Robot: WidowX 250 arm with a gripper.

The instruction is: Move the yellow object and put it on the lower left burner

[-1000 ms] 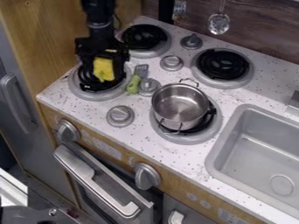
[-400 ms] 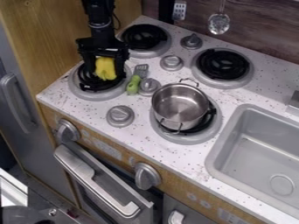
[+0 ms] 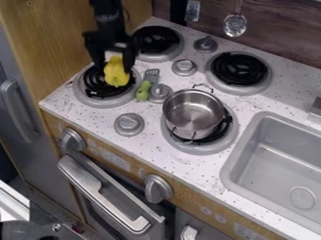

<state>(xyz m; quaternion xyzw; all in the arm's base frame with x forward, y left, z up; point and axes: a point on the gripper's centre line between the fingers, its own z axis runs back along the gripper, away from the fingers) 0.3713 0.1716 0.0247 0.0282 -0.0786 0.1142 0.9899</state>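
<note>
The black gripper (image 3: 115, 68) hangs over the lower left burner (image 3: 90, 95) at the upper left of the view. Its two fingers stand open, one on each side of the yellow object (image 3: 117, 74), whose lower part shows below the fingertips. That object stands upright at the burner's black coil, over its right half. Part of its top lies behind the gripper, and its underside is hard to make out.
A green-handled toy utensil (image 3: 143, 90) lies just right of the burner, beside a grey knob (image 3: 161, 91). The metal pot (image 3: 193, 115) sits on the lower right burner. A sink (image 3: 282, 154) is at the right.
The gripper has risen a little, with more of a gap between its body and the yellow object. The yellow object has shifted slightly right and stays over the burner.
</note>
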